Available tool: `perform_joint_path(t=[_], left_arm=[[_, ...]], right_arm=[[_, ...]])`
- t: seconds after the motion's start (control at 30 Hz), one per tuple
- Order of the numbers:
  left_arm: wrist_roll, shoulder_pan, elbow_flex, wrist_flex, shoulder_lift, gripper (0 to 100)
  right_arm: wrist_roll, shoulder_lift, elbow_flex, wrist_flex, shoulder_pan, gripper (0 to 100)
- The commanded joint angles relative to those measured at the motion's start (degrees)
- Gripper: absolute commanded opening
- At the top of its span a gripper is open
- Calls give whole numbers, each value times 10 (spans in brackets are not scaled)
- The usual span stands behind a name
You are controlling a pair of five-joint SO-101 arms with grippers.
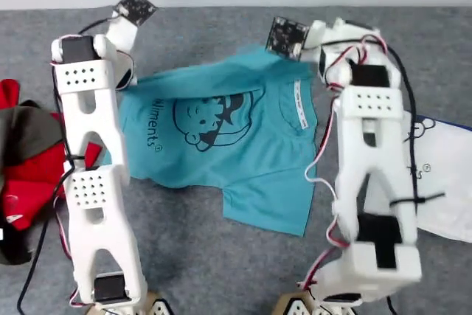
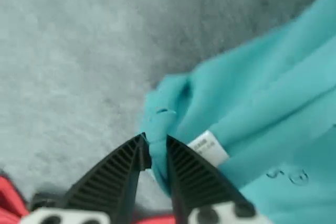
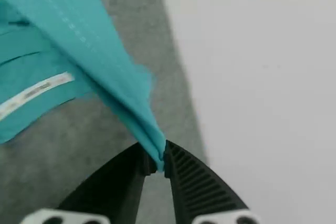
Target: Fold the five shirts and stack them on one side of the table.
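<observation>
Shirt point(image 1: 221, 145) in left gripper point(image 2: 155, 146), right gripper point(image 3: 156, 157)

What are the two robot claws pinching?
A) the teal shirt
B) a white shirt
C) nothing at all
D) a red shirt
A. The left gripper and the right gripper are each shut on a bunched edge of the teal shirt.

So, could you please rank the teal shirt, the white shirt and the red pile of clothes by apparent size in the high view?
1. teal shirt: clearly largest.
2-3. white shirt and red pile of clothes: about alike, both cut off at the edge and partly hidden, so unranked.
</observation>
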State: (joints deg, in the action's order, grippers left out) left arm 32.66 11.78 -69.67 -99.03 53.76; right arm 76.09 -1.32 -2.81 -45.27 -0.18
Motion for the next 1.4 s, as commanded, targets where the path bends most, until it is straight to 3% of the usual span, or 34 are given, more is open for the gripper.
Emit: perform_joint_path(t=[0.0, 0.23, 0.4, 0.73, 1.0, 1.23, 1.37], left_arm=[[5, 10, 108, -17, -88, 5], [25, 14, 354, -16, -189, 5], [24, 15, 444, -15, -221, 5], [-25, 44, 451, 10, -223, 6], [-31, 52, 451, 26, -222, 9], [-58, 55, 450, 39, -229, 81], [-58, 54, 411, 15, -230, 99]], right_arm=[[4, 94, 18, -87, 17, 9], [4, 167, 71, -246, 16, 9], [-49, 190, 84, -360, 15, 9], [-136, 193, 107, -540, -25, 9], [-177, 197, 203, -517, -65, 9], [-179, 197, 206, -544, -99, 13], [-185, 201, 187, -577, -105, 129]])
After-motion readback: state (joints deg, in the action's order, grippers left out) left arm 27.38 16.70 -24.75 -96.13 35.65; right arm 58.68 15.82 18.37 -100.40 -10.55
